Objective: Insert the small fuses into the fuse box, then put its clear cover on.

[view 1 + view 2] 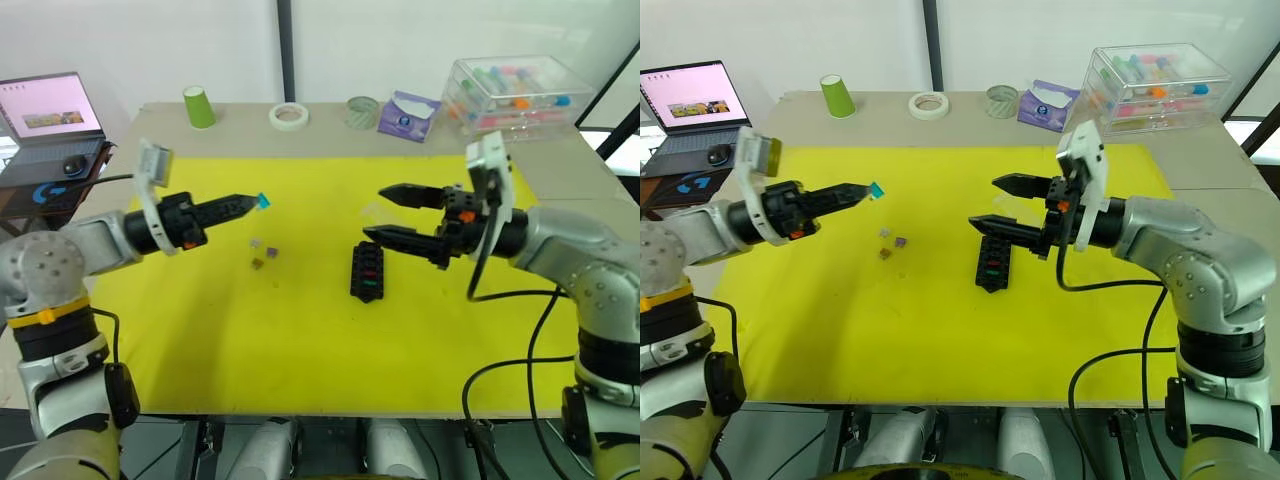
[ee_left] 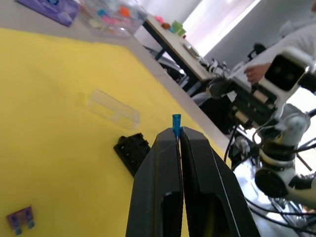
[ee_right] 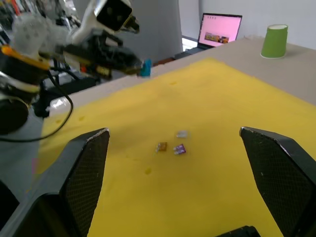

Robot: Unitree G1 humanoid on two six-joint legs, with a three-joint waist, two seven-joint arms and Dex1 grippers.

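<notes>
Our left gripper [image 1: 250, 203] pinched a tiny teal translucent fuse [image 1: 263, 201]; our right gripper [image 1: 385, 213] gaped wide, empty, above the black slotted fuse box [image 1: 366, 270].

The grey worktop [image 1: 600, 170] carries a yellow mat [image 1: 300, 340]. On the mat lie the black fuse box [image 1: 367, 271], three loose small fuses [image 1: 264, 253] and what looks like the clear cover [image 2: 113, 107]. Along the far edge stand a green cup [image 1: 199, 107], a tape roll [image 1: 288, 116], a tissue pack [image 1: 408, 115] and a clear storage box [image 1: 515, 94].
</notes>
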